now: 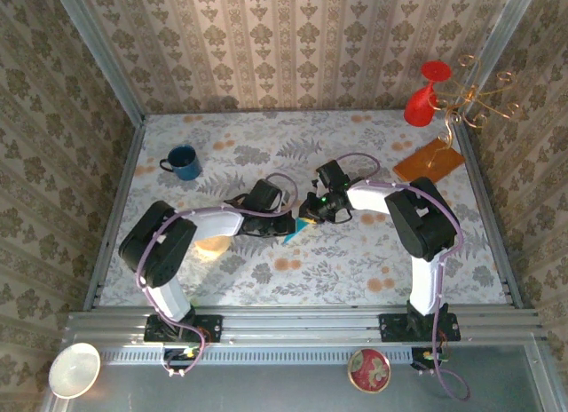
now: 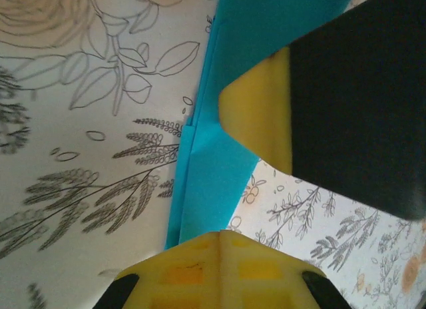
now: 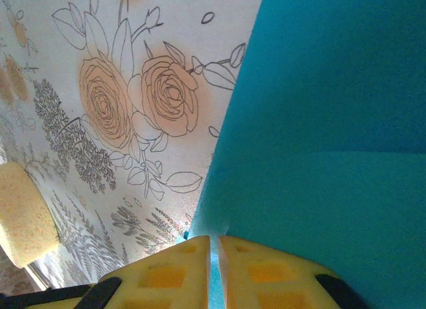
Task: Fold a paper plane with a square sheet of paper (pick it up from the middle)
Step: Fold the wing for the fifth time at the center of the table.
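Observation:
The teal-blue sheet of paper (image 1: 295, 233) is folded into narrow layers and held just above the middle of the floral table between both grippers. Whether it forms the paper plane I cannot tell. My right gripper (image 1: 311, 212) is slightly open around it: in the right wrist view the paper (image 3: 319, 122) runs up from the thin slit between the yellow fingertips (image 3: 214, 241). My left gripper (image 1: 288, 225) is shut, its yellow tips (image 2: 219, 234) meeting at the end of the folded strip (image 2: 213, 169); no paper shows in their seam. The right gripper's finger (image 2: 256, 116) lies over the strip.
A blue mug (image 1: 184, 162) stands at the back left. An orange-brown sheet (image 1: 429, 161), a red vase (image 1: 424, 99) and a gold wire stand (image 1: 484, 101) sit at the back right. A pale yellow round pad (image 1: 213, 244) lies under the left arm.

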